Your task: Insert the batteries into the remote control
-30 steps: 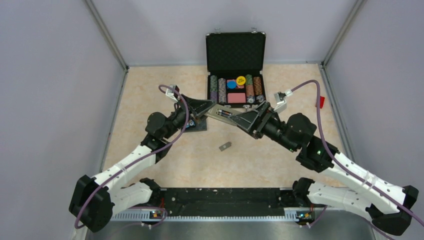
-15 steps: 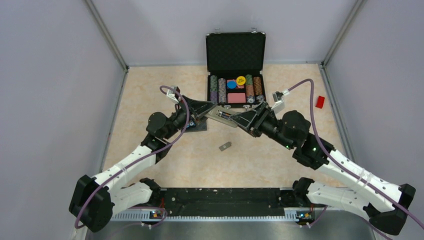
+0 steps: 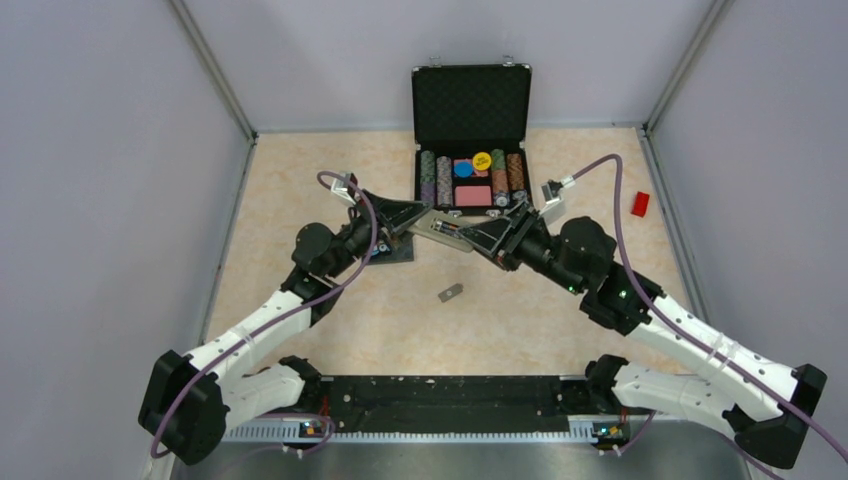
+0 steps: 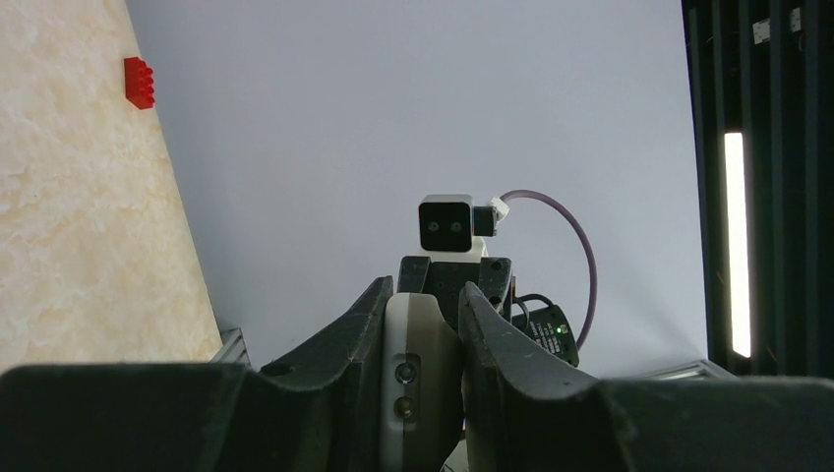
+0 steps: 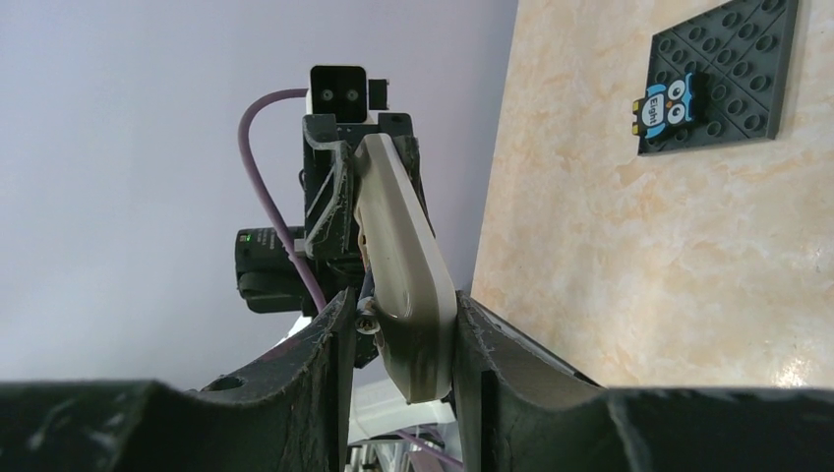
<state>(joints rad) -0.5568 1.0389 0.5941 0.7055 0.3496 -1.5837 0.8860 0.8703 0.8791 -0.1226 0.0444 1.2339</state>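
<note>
The remote control (image 3: 438, 225) hangs in the air in front of the chip case, grey back up, held at both ends. My left gripper (image 3: 418, 221) is shut on its left end; in the left wrist view the remote (image 4: 423, 369) fills the gap between the fingers of that gripper (image 4: 425, 295). My right gripper (image 3: 468, 235) is shut on the right end; in the right wrist view the remote (image 5: 398, 226) sits between the fingers of that gripper (image 5: 403, 300). Dark batteries (image 3: 452, 229) seem to lie in the open back. A small metallic end (image 5: 366, 321) shows beside one finger.
An open black case (image 3: 470, 100) of poker chips stands behind the remote. A black square pad (image 5: 723, 74) with an owl tile lies under the left gripper. A small grey piece (image 3: 451, 292) lies on the table. A red brick (image 3: 640, 203) lies at the right wall.
My right arm has moved a little to the left and farther along the remote. The left arm and the remote have stayed in place.
</note>
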